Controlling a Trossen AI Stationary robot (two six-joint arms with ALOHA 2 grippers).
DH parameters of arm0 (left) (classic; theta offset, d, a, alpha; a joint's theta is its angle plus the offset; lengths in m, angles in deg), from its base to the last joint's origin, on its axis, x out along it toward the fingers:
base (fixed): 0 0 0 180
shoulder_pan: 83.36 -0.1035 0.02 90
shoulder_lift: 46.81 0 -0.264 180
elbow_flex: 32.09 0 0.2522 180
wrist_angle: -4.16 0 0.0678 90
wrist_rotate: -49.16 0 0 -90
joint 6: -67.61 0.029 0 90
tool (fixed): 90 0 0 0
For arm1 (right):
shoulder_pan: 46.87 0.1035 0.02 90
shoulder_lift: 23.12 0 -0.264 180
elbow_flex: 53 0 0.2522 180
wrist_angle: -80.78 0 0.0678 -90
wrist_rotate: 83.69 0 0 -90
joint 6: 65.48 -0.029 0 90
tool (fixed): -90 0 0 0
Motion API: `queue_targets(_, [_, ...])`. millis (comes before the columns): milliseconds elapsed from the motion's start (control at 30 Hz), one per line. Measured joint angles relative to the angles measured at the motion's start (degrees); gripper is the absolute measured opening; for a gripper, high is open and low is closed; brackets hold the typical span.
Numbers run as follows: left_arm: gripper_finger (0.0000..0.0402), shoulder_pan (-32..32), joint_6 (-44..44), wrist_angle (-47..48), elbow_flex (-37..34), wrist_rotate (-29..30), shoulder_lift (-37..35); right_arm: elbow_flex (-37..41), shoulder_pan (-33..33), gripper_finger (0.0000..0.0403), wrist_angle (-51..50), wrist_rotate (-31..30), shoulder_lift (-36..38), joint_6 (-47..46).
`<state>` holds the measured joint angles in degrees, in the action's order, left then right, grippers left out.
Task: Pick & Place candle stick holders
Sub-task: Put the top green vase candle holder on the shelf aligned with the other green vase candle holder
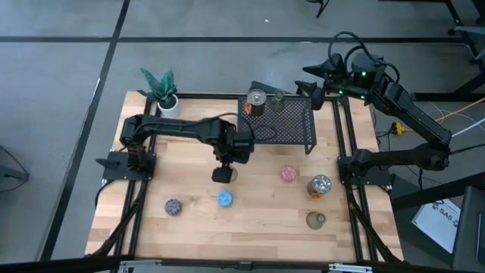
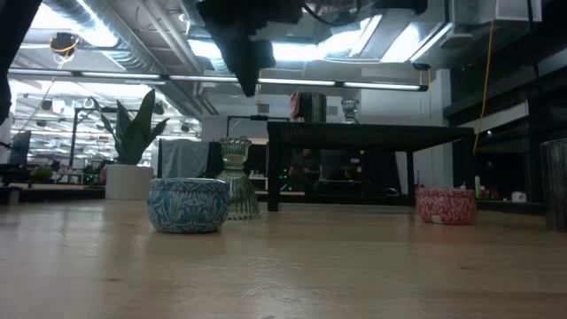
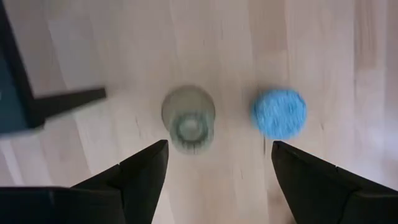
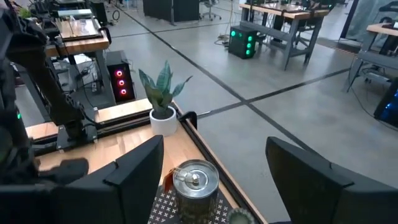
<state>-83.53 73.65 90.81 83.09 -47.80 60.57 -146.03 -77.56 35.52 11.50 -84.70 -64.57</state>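
The left tool (image 3: pixel 214 168) hung spread above the small olive-green glass candle holder (image 3: pixel 188 119) standing on the wooden counter (image 3: pixel 205 37) beside the blue round holder (image 3: pixel 278 113); rigid, slick and breakable, it probably wanted a gentle pinch across its rim.

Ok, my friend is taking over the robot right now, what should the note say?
Left end effector: open, empty, above the green glass holder mid-table, beside the blue holder.
Right end effector: open, empty, over the black rack.
Done: silvery holder and a small one on the rack.
Left: green glass, blue, purple speckled, pink, second silvery, olive.
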Motion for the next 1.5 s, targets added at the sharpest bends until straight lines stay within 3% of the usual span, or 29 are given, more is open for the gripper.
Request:
queue_targets(333, [0.0284, 1.3, -3.1, -3.8, -6.6, 3.1, 1.7, 0.0, 0.0, 0.0286, 0.0, 1.0, 0.2, 0.0])
queue_targets(400, [0.0284, 1.3, -4.2, -8.4, -8.4, 3.0, 1.5, 0.0, 0.0, 0.0286, 0.0, 1.0, 0.2, 0.0])
queue_targets(633, [0.0284, 1.3, -6.8, -10.1, -11.1, 8.4, 1.6, 0.0, 0.0, 0.0286, 0.1, 1.0, 0.2, 0.0])
queue_targets(1500, [0.0272, 1.7, -7.0, -11.4, -11.1, 4.8, 4.2, 0.0, 0.0, 0.0287, 0.0, 1.0, 0.2, 0.3])
